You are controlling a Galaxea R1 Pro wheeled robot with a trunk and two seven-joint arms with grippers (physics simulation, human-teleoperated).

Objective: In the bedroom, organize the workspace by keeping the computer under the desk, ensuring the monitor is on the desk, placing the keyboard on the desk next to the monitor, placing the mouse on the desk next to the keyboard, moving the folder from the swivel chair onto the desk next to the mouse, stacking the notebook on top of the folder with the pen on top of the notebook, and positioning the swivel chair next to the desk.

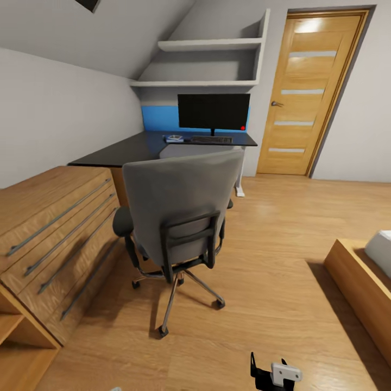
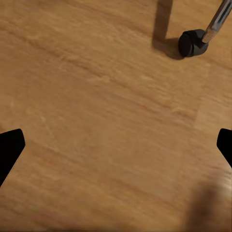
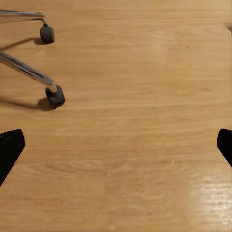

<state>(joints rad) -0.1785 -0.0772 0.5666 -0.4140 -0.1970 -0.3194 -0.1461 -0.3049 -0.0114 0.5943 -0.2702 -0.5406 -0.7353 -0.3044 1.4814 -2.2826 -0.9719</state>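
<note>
Approach is the step in hand, judging by the layout: the robot stands on the wooden plank floor [image 1: 282,304] behind the grey fabric swivel chair with chrome legs and black casters [image 1: 182,217], well apart from the dark L-shaped table [image 1: 117,152] in the corner. On that table stand the black flat monitor [image 1: 214,112] and, just in front of it, the dark slim keyboard [image 1: 211,139]; a small blue-and-white object [image 1: 174,138] lies beside the keyboard, too small to name. The chair's backrest faces the robot and hides the seat, so the folder said to lie there cannot be seen; notebook, pen, mouse and computer cannot be made out either.

Both arms hang low. The left tool [image 2: 116,150] points down at bare floor, its two dark fingertips [image 2: 9,147] wide apart with nothing between them, one chair caster [image 2: 193,42] near. The right tool [image 3: 116,147] is likewise spread and empty over the floor, with two casters [image 3: 55,95] ahead; part of the right arm [image 1: 275,372] peeks in low in the head view.

To do this well, the base would best swing round the chair's open right side, keeping clear of the chrome legs and the wooden drawer unit [image 1: 54,228] on the left, until the seat comes into the head view. Nudging the chair now could roll it off.
</note>
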